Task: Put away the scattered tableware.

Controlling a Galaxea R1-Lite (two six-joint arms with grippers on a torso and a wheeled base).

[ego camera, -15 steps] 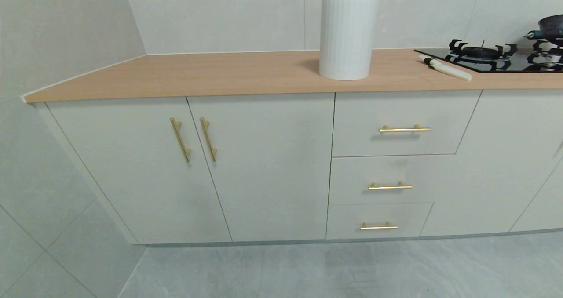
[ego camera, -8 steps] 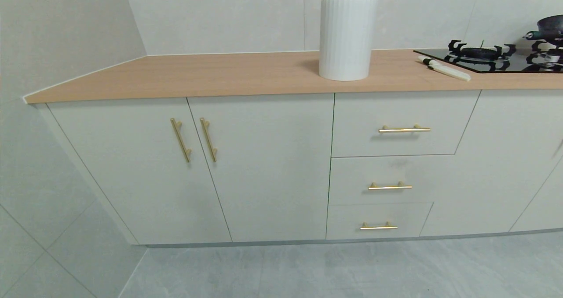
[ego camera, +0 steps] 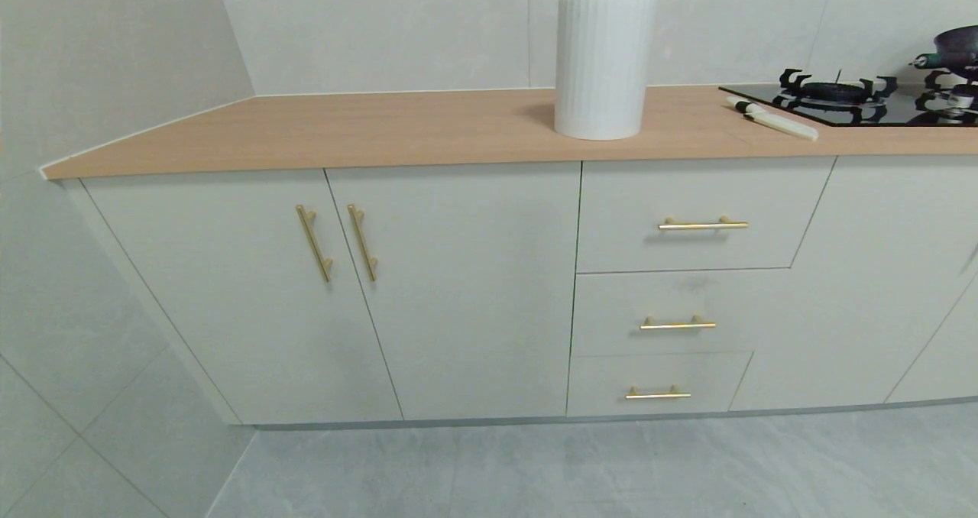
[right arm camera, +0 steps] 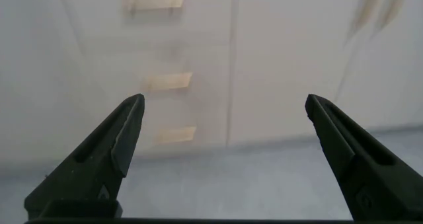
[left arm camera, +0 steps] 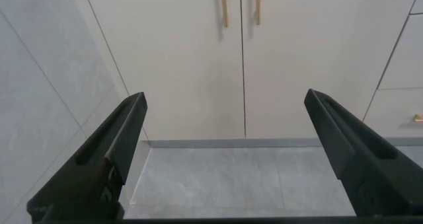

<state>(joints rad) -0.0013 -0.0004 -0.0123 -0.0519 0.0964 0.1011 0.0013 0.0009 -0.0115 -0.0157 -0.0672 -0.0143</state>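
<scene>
Nothing on the desk has moved over the last second; the whole head view only wobbles a touch up and down, so that is the camera, not the things. Left hand [left arm camera: 224, 98] spread wide, nothing between its dark fingers [left arm camera: 109, 158]; it faces the pair of cupboard doors [left arm camera: 178, 59], low down near the grey plinth [left arm camera: 231, 143] and the tiled floor [left arm camera: 218, 178]. Right hand [right arm camera: 224, 100] likewise spread wide and holding nothing, facing the stack of drawers [right arm camera: 165, 39] from low down. On the head view, the wooden desk [ego camera: 344, 128] carries a white ribbed cylinder [ego camera: 603, 63] standing upright toward the back wall, above the top drawer's left end. White utensil [ego camera: 772, 118], long and slim with a dark band near its far end, lies flat on the desk just beside the front left corner of the black gas hob [ego camera: 856, 105]; whether they touch cannot be told, nor whether it is a knife. It lies well apart from the cylinder, to the right of it. Dark pan [ego camera: 959, 44] sits at the hob's far right. Below the desk, both cupboard doors are closed, their two gold handles [ego camera: 313, 241] side by side; all three drawers are closed too, each with a gold bar handle [ego camera: 703, 225].
</scene>
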